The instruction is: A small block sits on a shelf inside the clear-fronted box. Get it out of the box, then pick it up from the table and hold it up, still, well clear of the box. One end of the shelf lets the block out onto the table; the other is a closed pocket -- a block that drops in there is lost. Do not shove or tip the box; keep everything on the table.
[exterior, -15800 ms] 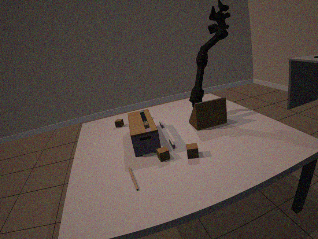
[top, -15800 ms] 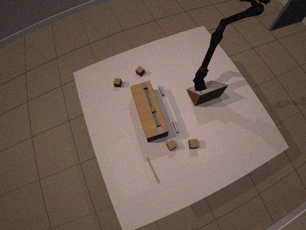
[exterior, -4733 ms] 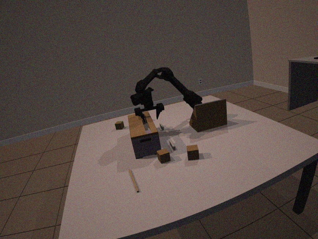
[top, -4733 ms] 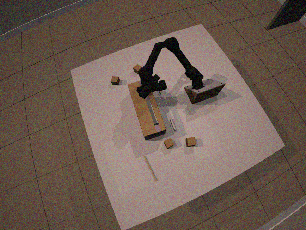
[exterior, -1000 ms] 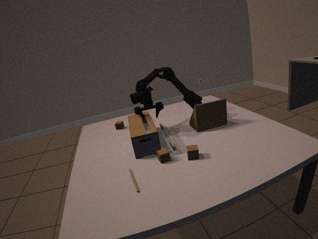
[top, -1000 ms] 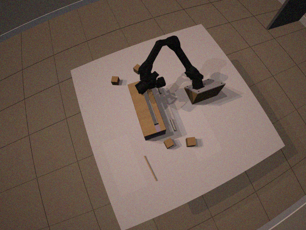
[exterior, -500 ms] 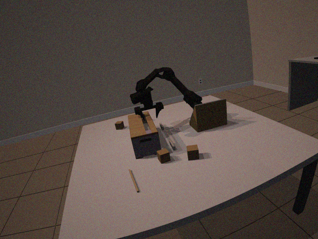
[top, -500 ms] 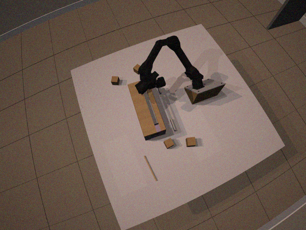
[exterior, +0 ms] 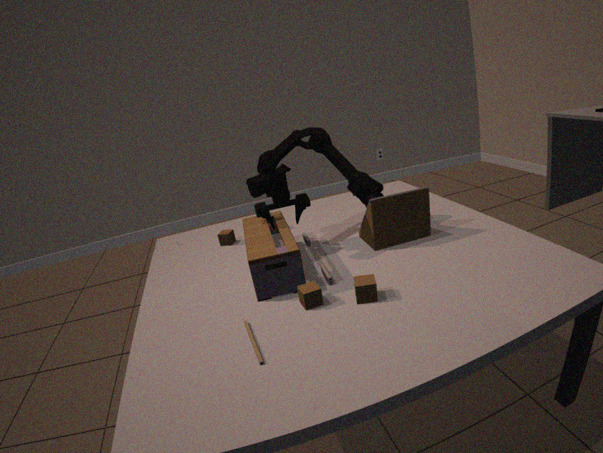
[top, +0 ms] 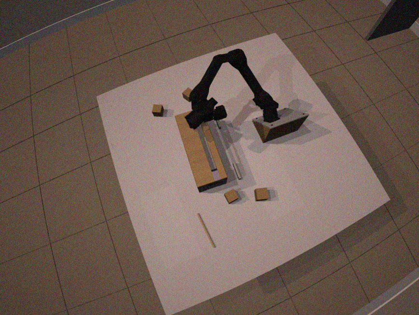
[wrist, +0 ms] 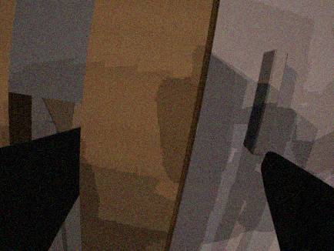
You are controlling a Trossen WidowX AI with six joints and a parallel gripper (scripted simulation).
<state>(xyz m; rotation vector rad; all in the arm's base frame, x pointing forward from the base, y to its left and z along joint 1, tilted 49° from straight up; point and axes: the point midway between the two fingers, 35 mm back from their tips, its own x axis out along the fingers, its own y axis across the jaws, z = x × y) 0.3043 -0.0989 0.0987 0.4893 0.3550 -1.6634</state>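
Tool [exterior: 282, 208] wide, gripping nothing, at far end of box [exterior: 263, 241], one finger down in top slot, other outside box's side, centre of frame. Small block inside box not visible; cannot tell its position. Loose cubes [exterior: 310, 294] lying on desk [exterior: 438, 312].

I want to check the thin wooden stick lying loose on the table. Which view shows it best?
The top view: the stick lies whole and unblocked on the white table, past the box's near end. The exterior view also shows it fully, but foreshortened. The wrist view misses it, showing the box top and the table beside it between the open tool's fingers.
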